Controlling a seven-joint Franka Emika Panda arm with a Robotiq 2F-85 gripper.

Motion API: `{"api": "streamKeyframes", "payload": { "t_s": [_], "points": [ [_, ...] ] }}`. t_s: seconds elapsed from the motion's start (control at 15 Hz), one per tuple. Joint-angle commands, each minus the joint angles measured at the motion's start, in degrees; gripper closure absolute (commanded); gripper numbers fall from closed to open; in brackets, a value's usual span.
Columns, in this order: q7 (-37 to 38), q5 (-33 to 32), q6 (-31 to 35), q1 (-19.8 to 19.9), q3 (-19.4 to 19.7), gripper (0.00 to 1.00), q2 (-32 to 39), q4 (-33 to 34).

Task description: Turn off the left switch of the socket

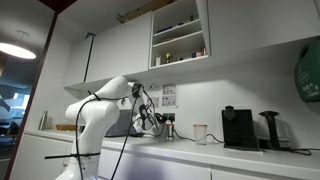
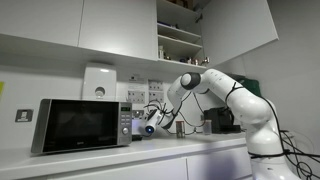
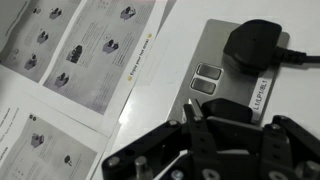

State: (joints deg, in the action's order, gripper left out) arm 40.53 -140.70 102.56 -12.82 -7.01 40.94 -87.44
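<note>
While the end effector (image 3: 193, 112) hangs closed, one grey rectangular socket (image 3: 220, 45) bears two square switches (image 3: 208, 72). Two black plugs (image 3: 255, 45) fill it.

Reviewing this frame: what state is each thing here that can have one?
socket: two black plugs inserted.
switches: on or off cannot be told.
end effector: shut, holding nothing.
microwave: door closed.
</note>
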Motion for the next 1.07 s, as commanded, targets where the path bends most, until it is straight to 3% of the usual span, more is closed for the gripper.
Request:
{"api": "streamKeyframes", "payload": {
  "t_s": [0.0, 1.0],
  "points": [
    [1.0, -2.2, -0.9, 0.3, 0.1, 1.0, -0.4, -1.1],
    [0.6, -2.0, -1.1, 2.2, 0.7, 1.0, -0.8, 0.7]
  ]
}}
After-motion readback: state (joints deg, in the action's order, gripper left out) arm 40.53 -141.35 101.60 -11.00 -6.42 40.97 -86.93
